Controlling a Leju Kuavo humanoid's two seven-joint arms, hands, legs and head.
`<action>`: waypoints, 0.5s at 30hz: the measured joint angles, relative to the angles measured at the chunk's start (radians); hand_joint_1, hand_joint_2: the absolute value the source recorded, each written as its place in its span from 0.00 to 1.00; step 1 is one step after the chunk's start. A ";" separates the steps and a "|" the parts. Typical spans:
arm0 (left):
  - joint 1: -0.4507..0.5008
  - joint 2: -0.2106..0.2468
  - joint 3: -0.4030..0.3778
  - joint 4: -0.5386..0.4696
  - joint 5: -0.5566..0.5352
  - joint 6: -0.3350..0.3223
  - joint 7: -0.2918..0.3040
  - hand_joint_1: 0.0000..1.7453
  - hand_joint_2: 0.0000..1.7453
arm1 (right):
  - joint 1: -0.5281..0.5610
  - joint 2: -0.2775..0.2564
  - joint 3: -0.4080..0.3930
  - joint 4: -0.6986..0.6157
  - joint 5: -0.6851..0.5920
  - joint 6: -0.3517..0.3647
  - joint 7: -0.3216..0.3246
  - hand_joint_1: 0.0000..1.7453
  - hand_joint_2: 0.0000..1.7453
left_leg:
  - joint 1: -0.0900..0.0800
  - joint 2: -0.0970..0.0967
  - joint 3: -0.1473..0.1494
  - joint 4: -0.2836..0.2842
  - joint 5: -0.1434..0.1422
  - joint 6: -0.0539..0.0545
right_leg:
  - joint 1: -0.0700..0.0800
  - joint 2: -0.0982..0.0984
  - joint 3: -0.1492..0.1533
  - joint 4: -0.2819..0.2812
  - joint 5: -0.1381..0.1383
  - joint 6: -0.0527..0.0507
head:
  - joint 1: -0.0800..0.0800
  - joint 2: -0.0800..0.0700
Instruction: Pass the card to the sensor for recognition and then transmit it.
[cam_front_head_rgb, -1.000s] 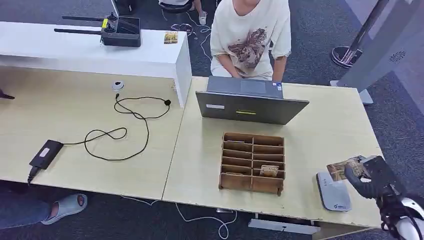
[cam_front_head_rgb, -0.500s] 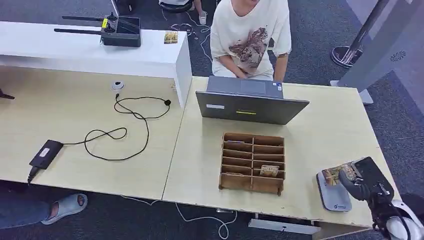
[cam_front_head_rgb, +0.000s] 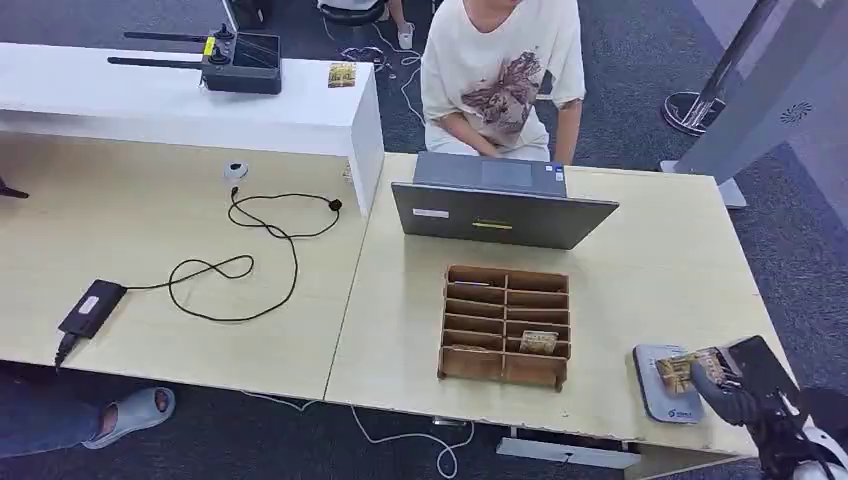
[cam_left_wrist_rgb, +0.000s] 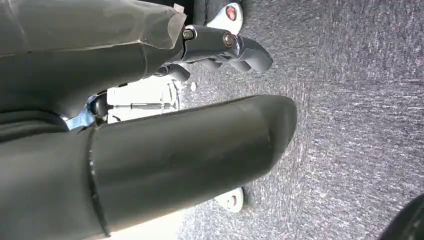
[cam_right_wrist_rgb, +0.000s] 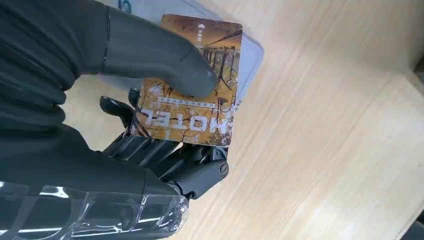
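My right hand sits at the table's near right corner and holds a brown hotel card. The card hovers flat over the grey sensor pad. In the right wrist view the thumb presses the card against the darker fingers below, and the pale sensor shows under the card's far end. I cannot tell whether the card touches the pad. My left hand hangs over grey carpet, fingers apart, holding nothing.
A wooden slotted organizer stands left of the sensor with another card in one slot. Behind it is an open laptop with a person seated at it. A black adapter and its cable lie on the left table.
My right hand has drawn back toward the table's near edge with the card, bringing it from beyond the sensor to directly over it. The person shifted slightly.
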 joint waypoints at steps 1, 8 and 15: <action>0.000 0.001 0.000 0.000 0.000 0.000 0.000 0.00 0.00 | 0.009 0.000 -0.008 -0.008 0.001 0.007 0.003 1.00 1.00 | 0.000 0.000 0.000 0.000 0.000 0.000 | 0.000 0.000 0.000 0.000 0.000 0.000 | 0.000 0.000; 0.000 0.003 0.000 0.000 0.000 -0.002 0.000 0.00 0.00 | 0.043 0.000 -0.043 -0.039 0.011 0.029 0.011 1.00 1.00 | 0.000 0.000 0.000 0.000 0.000 0.000 | 0.000 0.000 0.000 0.000 0.000 0.000 | 0.000 0.000; 0.000 0.004 0.000 0.000 0.000 -0.002 -0.004 0.00 0.00 | 0.049 0.007 -0.048 -0.044 0.027 0.037 0.015 1.00 1.00 | 0.000 0.000 0.000 0.000 0.000 0.000 | 0.000 0.000 0.000 0.000 0.000 0.000 | 0.000 0.000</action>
